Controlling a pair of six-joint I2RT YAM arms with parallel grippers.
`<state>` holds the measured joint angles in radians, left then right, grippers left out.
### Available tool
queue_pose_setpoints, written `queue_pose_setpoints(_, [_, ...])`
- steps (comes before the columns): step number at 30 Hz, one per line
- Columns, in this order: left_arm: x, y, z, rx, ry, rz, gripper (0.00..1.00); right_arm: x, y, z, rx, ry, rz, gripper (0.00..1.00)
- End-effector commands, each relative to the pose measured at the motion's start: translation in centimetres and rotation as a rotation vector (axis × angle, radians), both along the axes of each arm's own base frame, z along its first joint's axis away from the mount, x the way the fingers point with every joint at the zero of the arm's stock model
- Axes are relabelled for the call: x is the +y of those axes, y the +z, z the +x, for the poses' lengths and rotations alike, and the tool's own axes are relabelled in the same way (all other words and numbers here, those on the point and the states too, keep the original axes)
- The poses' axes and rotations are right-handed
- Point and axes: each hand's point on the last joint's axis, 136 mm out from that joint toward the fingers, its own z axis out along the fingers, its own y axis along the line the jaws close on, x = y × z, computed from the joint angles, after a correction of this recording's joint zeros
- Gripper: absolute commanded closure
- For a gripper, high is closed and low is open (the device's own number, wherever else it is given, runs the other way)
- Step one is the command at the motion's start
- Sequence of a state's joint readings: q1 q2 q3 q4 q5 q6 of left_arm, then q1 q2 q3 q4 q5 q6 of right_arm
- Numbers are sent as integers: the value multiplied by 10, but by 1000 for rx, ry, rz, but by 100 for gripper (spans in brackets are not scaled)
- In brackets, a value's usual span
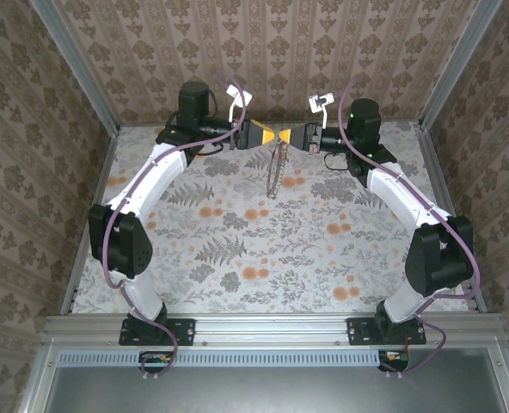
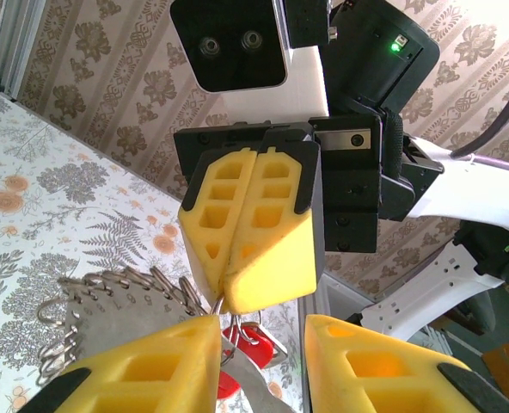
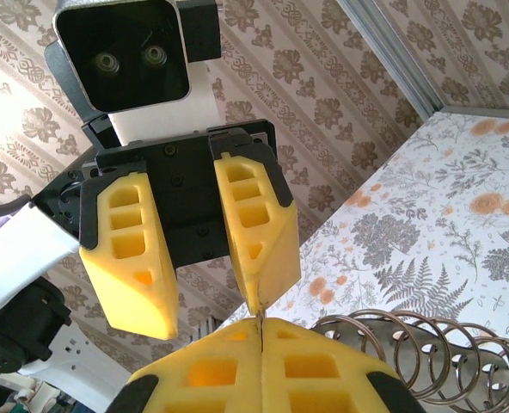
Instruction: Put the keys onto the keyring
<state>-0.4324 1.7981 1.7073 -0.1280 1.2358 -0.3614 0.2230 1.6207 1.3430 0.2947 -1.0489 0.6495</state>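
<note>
Where the two arms meet at the far end of the table (image 1: pixel 263 258), we see the left gripper (image 1: pixel 269 136) and the right gripper (image 1: pixel 286 136) tip to tip, raised above the flowered cloth and close to the back wall (image 1: pixel 272 52). We find the right gripper's jaws pressed together with a thin bit of metal pinched in the seam. The keyring (image 1: pixel 277 157) hangs down from that spot toward the table.

From the left wrist view we see the keyring (image 2: pixel 108 297) as a run of silvery loops trailing off to the left of the right gripper (image 2: pixel 229 301). The red-headed key (image 2: pixel 259 340) dangles just beneath those closed tips. The left gripper (image 2: pixel 261 327) stands partly open, its yellow fingers (image 2: pixel 143 370) apart with the key seen in the gap, closed on nothing we can make out.

From the right wrist view the left gripper (image 3: pixel 205 314) shows that same gap, one finger nearly touching the closed right gripper (image 3: pixel 260 331). The keyring (image 3: pixel 392 340) lies just beside it to the right.

Toward the bases we have open table between the arms. Metal frame rails (image 1: pixel 100 185) edge both sides, with each elbow near its rail.
</note>
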Motion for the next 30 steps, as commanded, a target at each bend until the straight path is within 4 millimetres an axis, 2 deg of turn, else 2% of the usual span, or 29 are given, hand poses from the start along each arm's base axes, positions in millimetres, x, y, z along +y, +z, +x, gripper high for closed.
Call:
queue_pose_setpoints(1, [-5,5,-5,-30,-42,-15,68,0,10,-3,-50,16,7,100])
queue_pose_setpoints(15, [-12,-7,4,-9,-33,-1,66,0,7,-2,-46,17,8,100])
queue_pose_setpoints(30, [-13,-2,8,-23,-18,-7,68,0,4,-3,-42,19,3,100])
